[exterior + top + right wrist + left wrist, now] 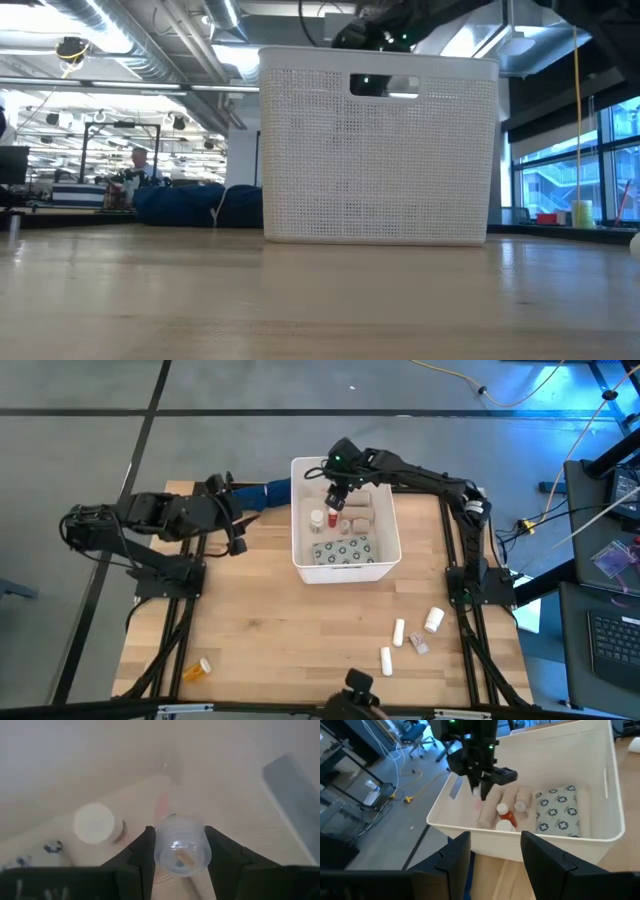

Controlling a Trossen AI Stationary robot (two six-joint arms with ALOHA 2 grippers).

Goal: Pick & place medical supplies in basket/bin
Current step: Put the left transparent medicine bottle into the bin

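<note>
dark blue cloth (268, 491) at tabletop (290, 630) far edge | person (139, 163) in room behind | laptop (612, 640) off right edge

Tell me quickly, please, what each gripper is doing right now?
Left gripper: open, empty, beside the white bin.
Right gripper: shut on a clear bottle, over the bin.

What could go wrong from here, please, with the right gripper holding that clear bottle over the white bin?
1. The right gripper holds the clear bottle only by its sides; it might slip early.
2. The bin is already crowded with a red bottle, beige rolls and a patterned pack, so the dropped bottle could bounce or knock them.
3. The left gripper sits close to the bin's wall and could nudge it.
</note>
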